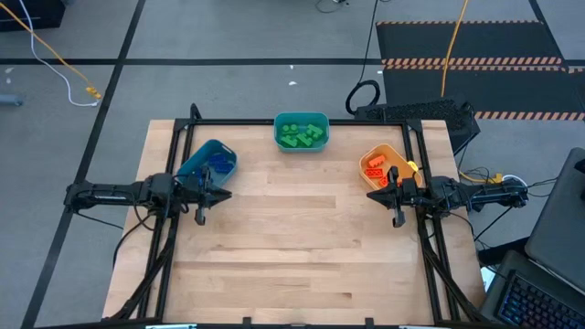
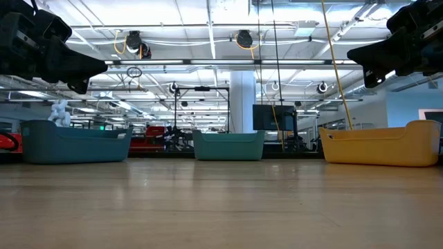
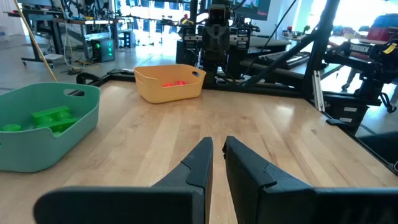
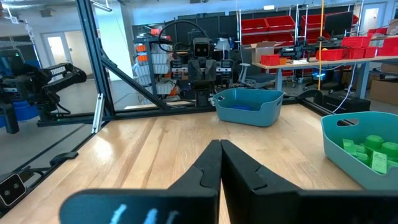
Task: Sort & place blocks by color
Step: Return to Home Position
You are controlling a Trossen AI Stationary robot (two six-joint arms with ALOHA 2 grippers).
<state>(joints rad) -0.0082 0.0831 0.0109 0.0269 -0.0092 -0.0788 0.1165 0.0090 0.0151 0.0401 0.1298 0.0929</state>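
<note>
Showed bare wooden tabletop (image 1: 292, 247) nearest the front edge, without a loose block anywhere on it. Caught the left gripper (image 3: 217, 146) raised just beside the blue bin (image 2: 76, 145). Caught the right gripper (image 4: 220, 144) raised at the near corner of the orange-yellow bin (image 2: 377, 149). Put both well clear of the wood in the low view. Found the teal bin (image 2: 228, 146) farthest back, at the middle of the rear edge.

Placed green blocks (image 1: 302, 135) inside the teal bin and orange blocks (image 1: 375, 168) inside the orange-yellow bin. Took the darker shapes in the blue bin for blue blocks (image 1: 218, 164), though hard to separate from the bin's own colour. Read the sorting as finished, with both arms already at rest.

Judged the main hazard a clipped rim, brought on by a low or wide swing past the bin just beside each gripper. Reckoned such a knock enough to slide or tip a bin and spill sorted blocks. Rated that risk small, given the height of both grippers above the rims.

Recorded the left fingers (image 3: 199, 165) all but closed, a thin slit between them, gripping and touching nothing. Recorded the right fingers (image 4: 208, 165) drawn together, tips meeting or very nearly so, likewise empty.
</note>
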